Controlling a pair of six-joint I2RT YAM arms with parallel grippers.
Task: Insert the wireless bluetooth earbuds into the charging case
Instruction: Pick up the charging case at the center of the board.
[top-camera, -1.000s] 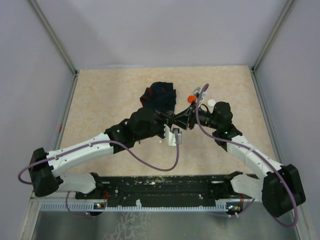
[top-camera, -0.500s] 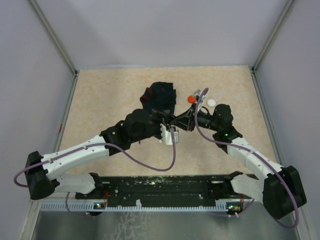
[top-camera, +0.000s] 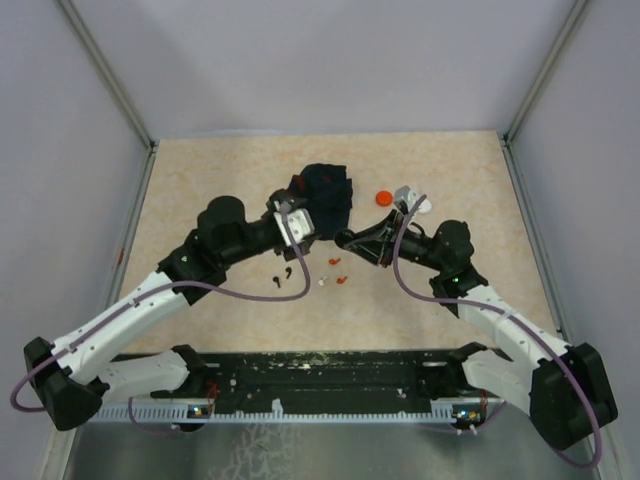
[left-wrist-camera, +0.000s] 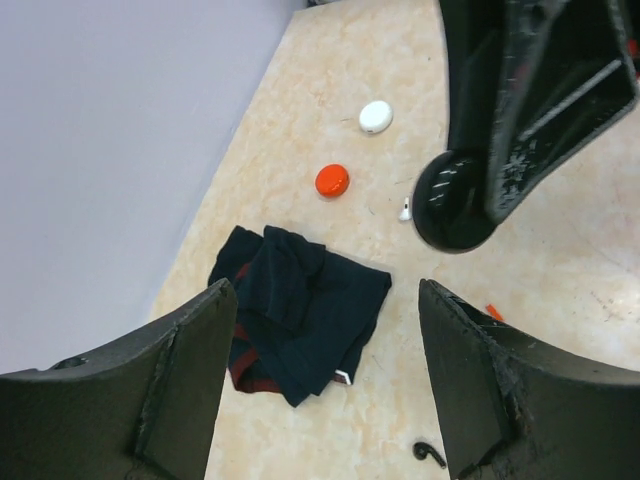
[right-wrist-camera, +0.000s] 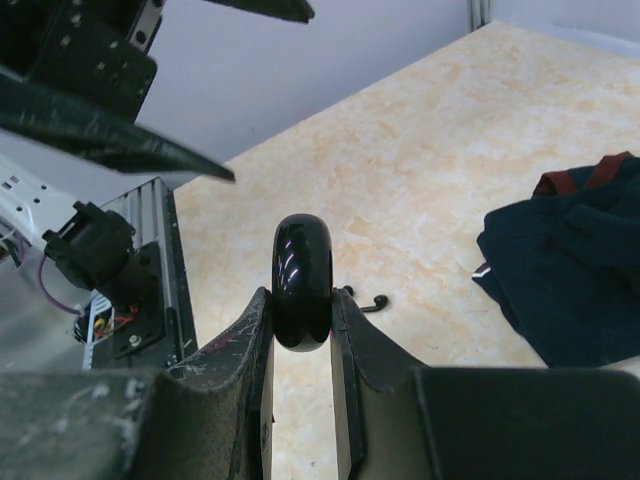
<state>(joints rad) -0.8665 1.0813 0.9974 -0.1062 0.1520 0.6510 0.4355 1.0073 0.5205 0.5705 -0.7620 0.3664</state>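
My right gripper (right-wrist-camera: 302, 300) is shut on the glossy black round charging case (right-wrist-camera: 302, 275), held on edge above the table; in the top view the gripper (top-camera: 347, 239) is at mid-table. My left gripper (left-wrist-camera: 325, 292) is open and empty, to the left of the case (left-wrist-camera: 450, 200). Tiny earbuds lie loose on the table: a black one (top-camera: 287, 271), another black one (top-camera: 275, 285), two red ones (top-camera: 335, 261) (top-camera: 342, 279) and a white one (top-camera: 322, 282). One black earbud also shows in the right wrist view (right-wrist-camera: 372, 302).
A crumpled navy cloth with red trim (top-camera: 325, 190) lies behind the grippers. A red disc (top-camera: 383, 197) and a white disc (top-camera: 424, 205) lie to its right. The table (top-camera: 200, 190) has walls on three sides.
My left arm has pulled back to the left, away from the right gripper, and its jaws are open. The loose earbuds it covered now show. The right gripper still holds the case.
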